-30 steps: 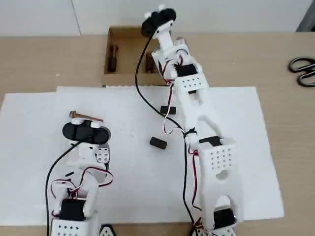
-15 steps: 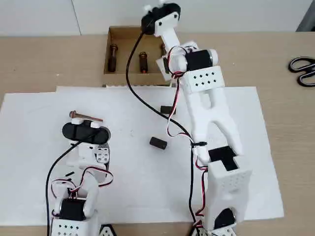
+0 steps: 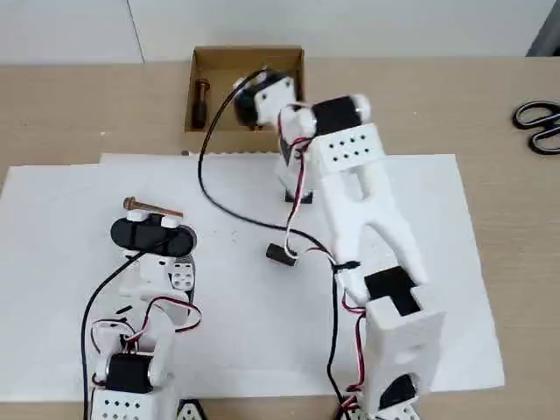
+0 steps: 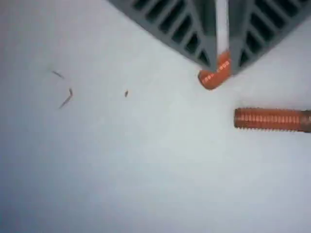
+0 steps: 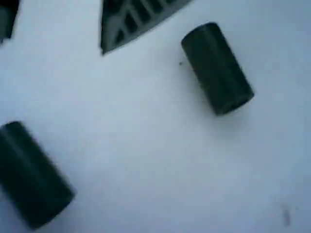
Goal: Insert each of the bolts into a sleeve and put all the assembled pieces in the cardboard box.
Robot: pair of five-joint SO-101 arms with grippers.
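Left fingers (image 4: 181,25) nearly together, beside bolt (image 4: 272,119)

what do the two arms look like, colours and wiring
Both the left arm and right arm are white plastic shells with panels of small round holes, black motors, a black unit at the wrist, thin red, white and black wires, and one thick black cable each.

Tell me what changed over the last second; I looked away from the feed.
The right arm drew back from over the cardboard box toward the paper. The left arm, the loose bolt and the black sleeve stayed put.
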